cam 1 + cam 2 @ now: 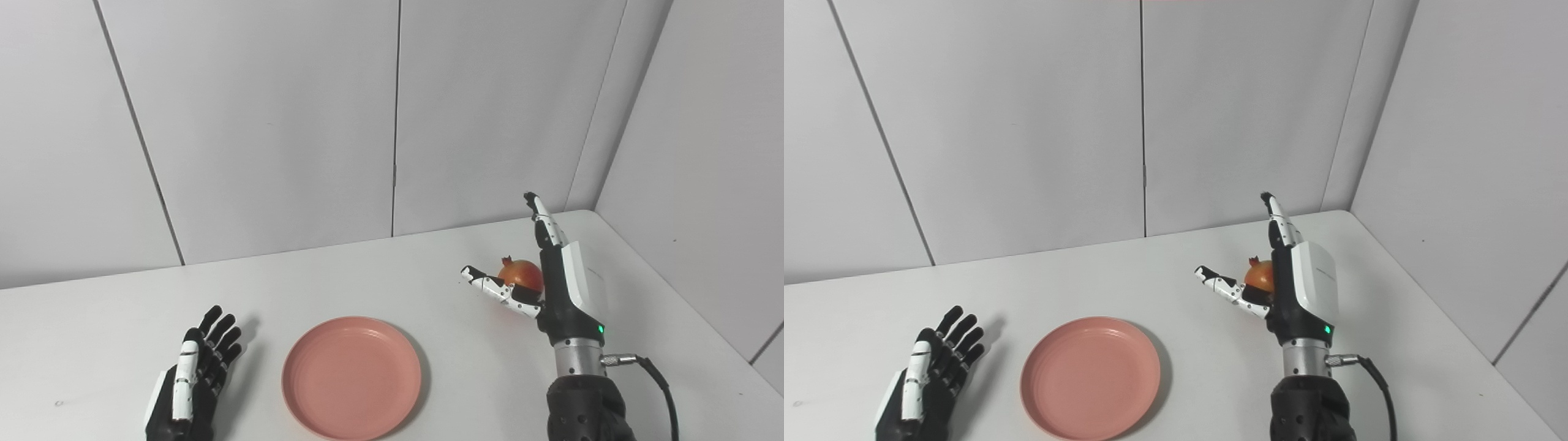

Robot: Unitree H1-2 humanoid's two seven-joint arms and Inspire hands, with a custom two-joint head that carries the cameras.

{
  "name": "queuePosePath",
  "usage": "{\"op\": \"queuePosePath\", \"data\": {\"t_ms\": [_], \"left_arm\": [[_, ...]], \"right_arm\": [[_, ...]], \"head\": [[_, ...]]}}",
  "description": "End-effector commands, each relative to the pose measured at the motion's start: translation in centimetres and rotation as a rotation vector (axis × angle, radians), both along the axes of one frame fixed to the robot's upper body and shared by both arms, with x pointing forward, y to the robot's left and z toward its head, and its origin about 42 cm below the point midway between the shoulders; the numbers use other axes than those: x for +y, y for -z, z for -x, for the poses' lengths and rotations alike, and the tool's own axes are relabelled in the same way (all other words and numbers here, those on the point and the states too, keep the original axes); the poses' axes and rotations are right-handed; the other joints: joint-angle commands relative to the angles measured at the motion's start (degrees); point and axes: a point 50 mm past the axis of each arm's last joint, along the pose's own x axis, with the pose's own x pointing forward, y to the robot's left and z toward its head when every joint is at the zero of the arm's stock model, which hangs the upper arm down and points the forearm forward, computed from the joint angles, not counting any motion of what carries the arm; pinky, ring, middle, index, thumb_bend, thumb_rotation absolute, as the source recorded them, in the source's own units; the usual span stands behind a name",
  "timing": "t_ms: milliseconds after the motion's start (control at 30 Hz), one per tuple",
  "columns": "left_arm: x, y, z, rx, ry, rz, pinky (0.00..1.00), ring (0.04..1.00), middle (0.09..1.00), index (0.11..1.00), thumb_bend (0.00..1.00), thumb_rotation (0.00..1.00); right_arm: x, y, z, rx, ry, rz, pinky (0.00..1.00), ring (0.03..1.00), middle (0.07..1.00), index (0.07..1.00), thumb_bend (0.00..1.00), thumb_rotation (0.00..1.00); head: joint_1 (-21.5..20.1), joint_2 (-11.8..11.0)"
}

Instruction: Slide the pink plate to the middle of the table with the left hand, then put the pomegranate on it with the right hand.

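Pink, round and shallow, the plate (351, 376) lies flat on the white table (392, 275) between your two hands, just to the right of your left hand (195, 375) and apart from it, with its near rim close to the table's front edge. Your left hand rests low near the table at that front edge, spread and holding nothing, the black fingers (222, 331) pointing away from you and slightly fanned. Red-orange with a small crown on top, the pomegranate (521, 274) sits right beside the palm of your right hand (547, 283), beyond and to the right of the plate; you cannot tell from either view whether palm and fruit are touching. Your right hand stands upright on its wrist, spread wide: the fingers (542, 222) point up past the fruit on its far side, the thumb (490, 285) reaches out to the left below and in front of it, and neither is wrapped round it. A black cable (658, 380) runs from the right wrist toward the bottom edge. Grey wall panels (275, 122) stand behind the table.
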Motion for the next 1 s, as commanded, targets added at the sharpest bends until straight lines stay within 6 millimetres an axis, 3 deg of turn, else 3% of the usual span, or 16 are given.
{"op": "queuePosePath", "data": {"t_ms": [0, 100, 367, 767, 967], "left_arm": [[0.1, 0.1, -0.1, 0.027, 0.008, -0.001, 0.94, 0.917, 0.919, 0.902, 0.35, 1.0], [0.1, 0.0, -0.1, 0.03, 0.008, 0.004, 0.94, 0.913, 0.916, 0.901, 0.34, 1.0], [0.1, -0.2, 0.0, 0.032, 0.012, 0.011, 0.94, 0.919, 0.917, 0.899, 0.35, 1.0], [0.1, -0.3, 0.1, 0.031, 0.011, 0.009, 0.94, 0.924, 0.917, 0.892, 0.36, 1.0], [0.4, -0.4, 0.1, 0.027, 0.009, 0.011, 0.94, 0.914, 0.909, 0.888, 0.36, 1.0]], "right_arm": [[-0.2, -1.7, -0.5, -0.05, 0.019, 0.044, 0.76, 0.873, 0.931, 0.936, 0.85, 0.47], [-0.3, -1.4, -0.7, -0.036, 0.038, 0.092, 0.74, 0.864, 0.934, 0.94, 0.88, 0.45], [-1.0, -0.9, -2.0, 0.048, 0.062, 0.155, 0.8, 0.912, 0.959, 0.978, 0.93, 0.46], [-3.8, 0.1, -4.7, 0.154, 0.089, 0.192, 0.83, 0.924, 0.965, 0.982, 0.95, 0.44], [-5.0, 0.7, -5.7, 0.193, 0.116, 0.23, 0.89, 0.939, 0.968, 0.987, 0.96, 0.47]], "head": [[0.06, 0.03], [-0.09, 0.61], [0.51, 1.08], [0.51, 1.71], [0.37, 2.49]]}}
